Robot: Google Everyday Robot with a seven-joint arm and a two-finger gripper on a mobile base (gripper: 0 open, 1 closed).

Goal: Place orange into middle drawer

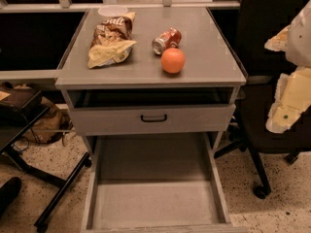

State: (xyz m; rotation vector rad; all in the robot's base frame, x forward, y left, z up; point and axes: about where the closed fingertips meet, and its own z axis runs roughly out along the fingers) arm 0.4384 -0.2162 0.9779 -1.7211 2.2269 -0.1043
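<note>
The orange [173,60] sits on the grey cabinet top [209,57], right of centre near the front edge, just in front of a red-orange soda can [166,40] lying on its side. The middle drawer [155,205] is pulled far out below, its flat grey floor bare. My gripper [290,98] shows as pale white and yellow parts at the right edge of the view, level with the cabinet front and well to the right of the orange, holding nothing that I can see.
A chip bag lies on the left of the top, with a white round lid [112,10] behind it. A grey drawer front with a black handle [153,118] sits above the open drawer. A black office chair [262,130] stands to the right, and black furniture legs [53,188] to the left.
</note>
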